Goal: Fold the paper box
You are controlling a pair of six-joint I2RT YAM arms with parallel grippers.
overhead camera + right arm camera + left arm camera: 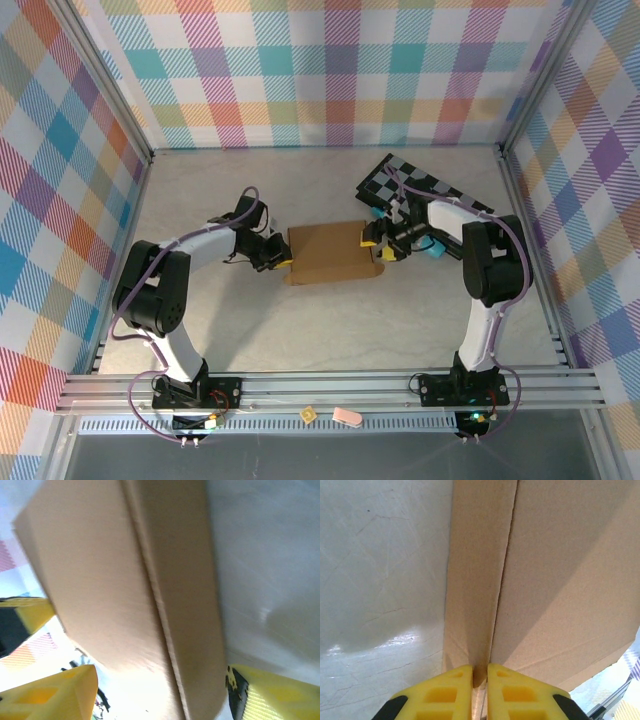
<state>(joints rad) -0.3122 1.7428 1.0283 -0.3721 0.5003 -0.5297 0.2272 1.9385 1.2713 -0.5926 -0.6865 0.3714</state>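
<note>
The paper box (330,253) is seen lying in the middle of the desk (330,340), between the two arms. It is brown and plain. At its 9 o'clock side the left fingers (280,258) are placed. In the left wrist view they are pressed nearly together, and a thin edge of the cardboard is pinched between them. At the box's 3 o'clock side the right fingers (379,243) are found. In the right wrist view they are spread wide apart, and the end of the box is seen in the gap between them. A black and grey checkered board (430,190) is laid at 1 o'clock from the box, partly under the right arm. A small yellow bit (308,413) and a small pink bit (347,416) are set by the metal rail (300,388) at 6 o'clock, near the arm bases.
</note>
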